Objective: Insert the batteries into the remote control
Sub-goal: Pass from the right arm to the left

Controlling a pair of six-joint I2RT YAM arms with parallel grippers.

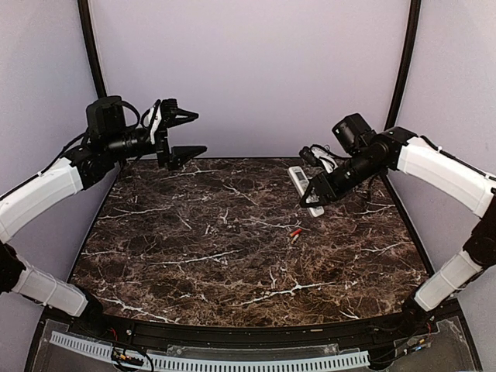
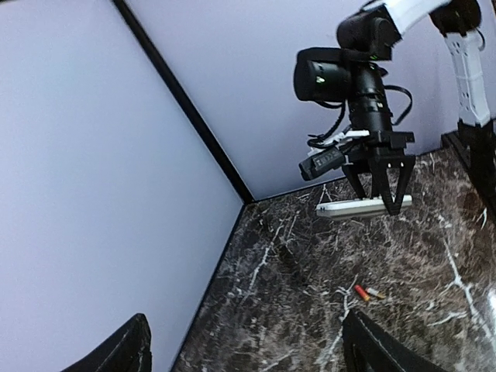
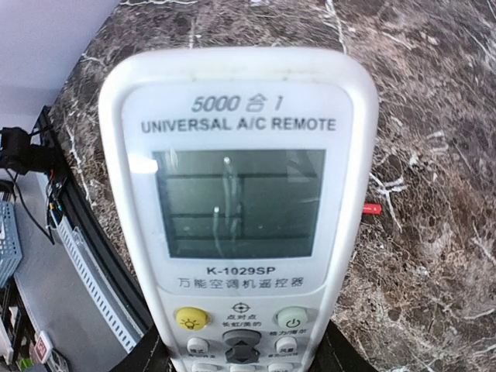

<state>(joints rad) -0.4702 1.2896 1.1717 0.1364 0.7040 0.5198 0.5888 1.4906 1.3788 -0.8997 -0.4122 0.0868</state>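
Room: pale lilac walls met at black corner posts.
Print on remote control (image 3: 240, 209): "5000 合 1", "UNIVERSAL A/C REMOTE" and "K-1029SP" framed a blank display.
Table (image 1: 194, 256): dark brown marble with white veins.
Right gripper (image 1: 314, 194): was clamped on the remote's button end right of centre, display facing its wrist camera.
Left gripper (image 1: 190, 133): jaws stood wide apart, holding nothing, over the far left corner.
Battery (image 1: 295, 232): red, lay on the marble near the remote, touching neither gripper.

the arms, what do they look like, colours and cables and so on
The left arm and right arm have white shells with black joints. The left gripper and right gripper are black with two pointed fingers. Looping black cables run at each wrist.
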